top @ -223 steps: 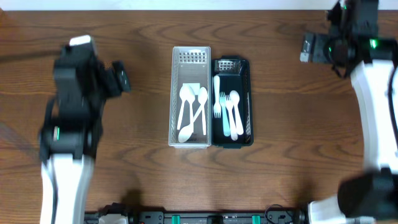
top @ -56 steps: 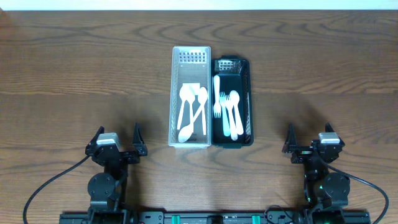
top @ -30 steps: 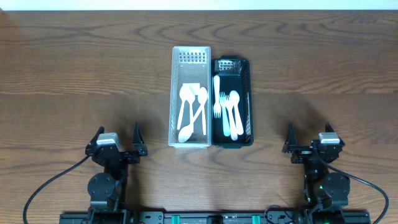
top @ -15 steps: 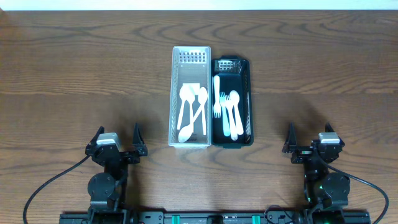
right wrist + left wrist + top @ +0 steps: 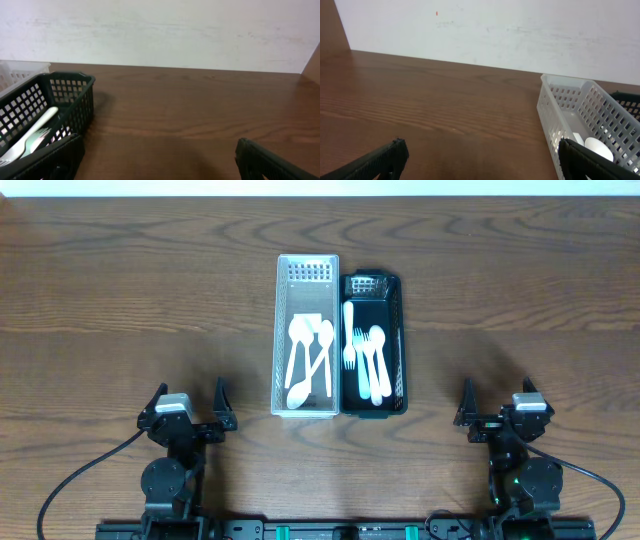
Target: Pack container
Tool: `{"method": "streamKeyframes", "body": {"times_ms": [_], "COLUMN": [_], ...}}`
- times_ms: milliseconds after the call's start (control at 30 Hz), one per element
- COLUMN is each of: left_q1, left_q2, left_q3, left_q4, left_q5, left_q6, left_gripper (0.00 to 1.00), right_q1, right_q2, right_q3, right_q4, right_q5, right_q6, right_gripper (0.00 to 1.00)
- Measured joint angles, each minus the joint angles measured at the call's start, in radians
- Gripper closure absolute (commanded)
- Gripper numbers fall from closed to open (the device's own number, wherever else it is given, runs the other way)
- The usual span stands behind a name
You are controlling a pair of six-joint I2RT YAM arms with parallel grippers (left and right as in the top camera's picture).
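Observation:
A white slotted basket [image 5: 281, 330] stands mid-table holding several white spoons [image 5: 308, 358]. A black slotted basket [image 5: 400, 330] touches its right side and holds white and pale blue forks and spoons [image 5: 368, 362]. My left gripper [image 5: 188, 408] rests open and empty near the front edge, left of the baskets. My right gripper [image 5: 495, 405] rests open and empty near the front edge, right of them. The left wrist view shows the white basket [image 5: 555, 112] ahead on the right; the right wrist view shows the black basket [image 5: 75, 95] ahead on the left.
Bare brown wood table [image 5: 130, 300] lies on both sides of the baskets. A white wall [image 5: 495, 30] runs along the table's far edge. Cables trail from both arm bases at the front edge.
Both arms came down from raised, reaching poses to rest at the front edge, and have held still over the last two seconds. The baskets and cutlery have not moved.

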Motion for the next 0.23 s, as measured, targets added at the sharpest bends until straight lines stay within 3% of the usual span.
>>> {"method": "streamKeyframes", "body": {"times_ms": [233], "left_q1": [0.0], "left_q2": [0.0], "left_q3": [0.0], "left_q4": [0.0], "left_q5": [0.0], "left_q6": [0.0], "left_gripper": [0.02], "right_q1": [0.0], "right_q2": [0.0], "right_q3": [0.0], "right_q4": [0.0], "right_q5": [0.0], "right_q6": [0.0], "right_gripper": [0.01]}}
